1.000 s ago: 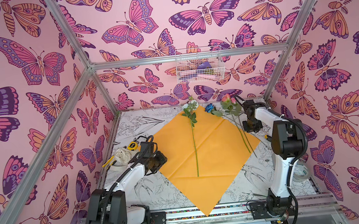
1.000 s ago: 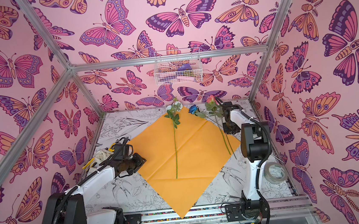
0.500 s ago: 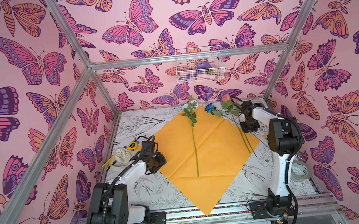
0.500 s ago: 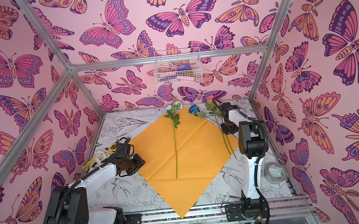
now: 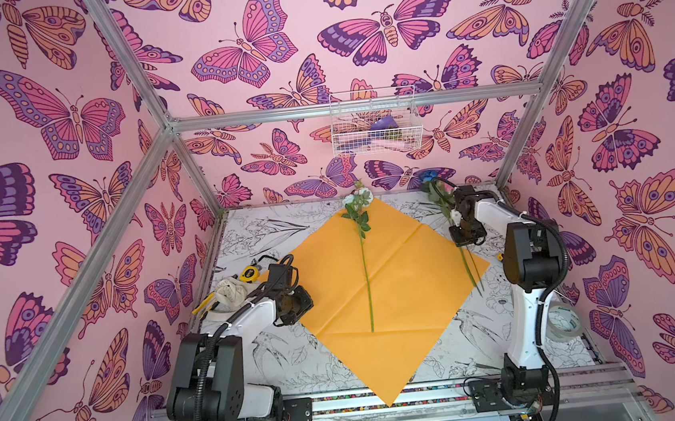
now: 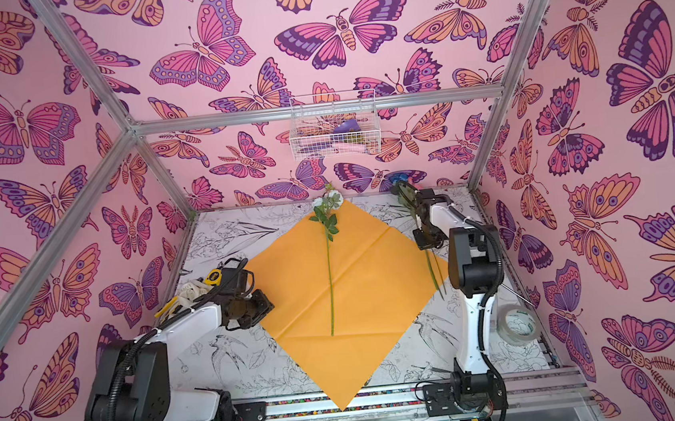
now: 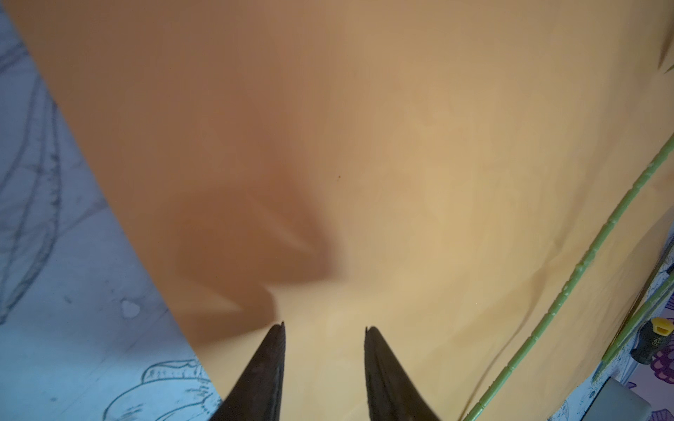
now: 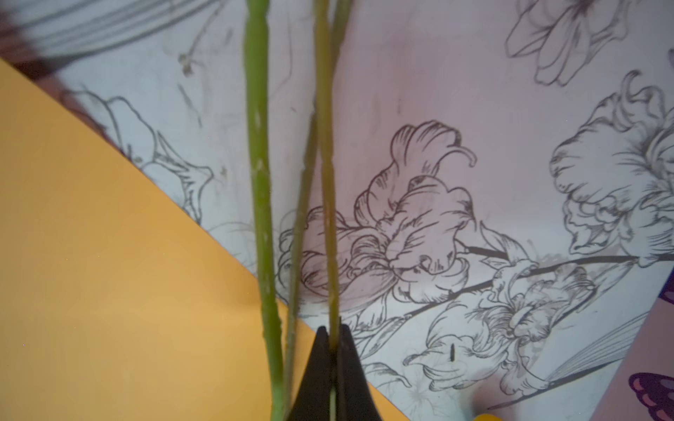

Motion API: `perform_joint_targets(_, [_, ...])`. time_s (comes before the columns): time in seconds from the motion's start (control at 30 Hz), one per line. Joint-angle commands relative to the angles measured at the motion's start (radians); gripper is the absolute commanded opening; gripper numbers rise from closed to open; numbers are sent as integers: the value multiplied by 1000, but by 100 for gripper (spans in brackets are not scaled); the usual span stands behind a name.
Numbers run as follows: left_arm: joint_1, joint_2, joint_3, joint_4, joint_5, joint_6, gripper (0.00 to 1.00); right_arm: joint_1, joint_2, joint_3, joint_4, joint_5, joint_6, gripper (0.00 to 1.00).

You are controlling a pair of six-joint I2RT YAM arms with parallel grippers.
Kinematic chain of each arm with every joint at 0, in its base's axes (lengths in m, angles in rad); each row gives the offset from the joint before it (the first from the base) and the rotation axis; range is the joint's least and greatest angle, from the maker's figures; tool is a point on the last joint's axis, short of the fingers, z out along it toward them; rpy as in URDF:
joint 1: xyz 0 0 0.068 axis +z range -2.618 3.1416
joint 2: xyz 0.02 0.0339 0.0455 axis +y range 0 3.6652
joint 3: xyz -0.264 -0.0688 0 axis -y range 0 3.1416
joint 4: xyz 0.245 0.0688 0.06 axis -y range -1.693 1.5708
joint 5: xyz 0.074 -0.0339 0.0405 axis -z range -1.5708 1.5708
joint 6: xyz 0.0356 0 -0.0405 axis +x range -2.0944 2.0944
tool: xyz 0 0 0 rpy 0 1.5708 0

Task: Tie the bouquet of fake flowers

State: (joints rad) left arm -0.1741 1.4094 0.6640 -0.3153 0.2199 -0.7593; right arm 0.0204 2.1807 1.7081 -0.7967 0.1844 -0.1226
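Note:
The bouquet of fake flowers lies in parts. Its orange wrapping paper point(image 5: 409, 288) point(image 6: 359, 288) is spread flat as a diamond. A white flower point(image 5: 364, 259) point(image 6: 329, 270) lies along its middle. Two more green stems point(image 5: 469, 268) cross the paper's right edge, with blooms point(image 5: 436, 186) near the back wall. My right gripper point(image 5: 464, 237) point(image 6: 426, 242) point(image 8: 332, 333) is shut on one thin stem point(image 8: 327, 182); a thicker stem point(image 8: 259, 182) runs beside it, free. My left gripper point(image 5: 299, 306) point(image 6: 264, 309) point(image 7: 324, 328) hangs open over the paper's left corner, holding nothing.
A white wire basket point(image 5: 374, 121) hangs on the back wall. At the left edge lie a cream ribbon bundle point(image 5: 230, 292) and a yellow tape measure point(image 5: 249, 274). A clear tape roll point(image 5: 562, 323) sits by the right arm's base. Metal frame posts bound the table.
My right gripper has shut on the thin stem, and the blooms at the back right have shifted toward the back wall. The left gripper has hardly moved.

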Motion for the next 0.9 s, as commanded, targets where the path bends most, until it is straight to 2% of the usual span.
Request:
perform_joint_targets(0.0, [8, -7, -2, -17, -6, 12, 39, -2, -7, 45, -46, -22, -29, 0])
perform_joint_targets(0.27, [7, -13, -16, -18, -5, 7, 39, 18, -166, -30, -17, -52, 74, 0])
perform_joint_targets(0.33, [8, -13, -14, -18, -5, 8, 39, 24, -217, -64, -9, -95, 117, 0])
perform_joint_targets(0.57, [8, -15, -15, -18, -1, 8, 39, 61, -372, -229, 92, -369, 323, 0])
perform_joint_targets(0.63, [8, -20, -19, -18, -1, 7, 39, 94, -407, -283, 141, -413, 383, 0])
perform_joint_targets(0.87, [8, -31, -29, -17, -2, 8, 39, 288, -428, -379, 239, -369, 564, 0])
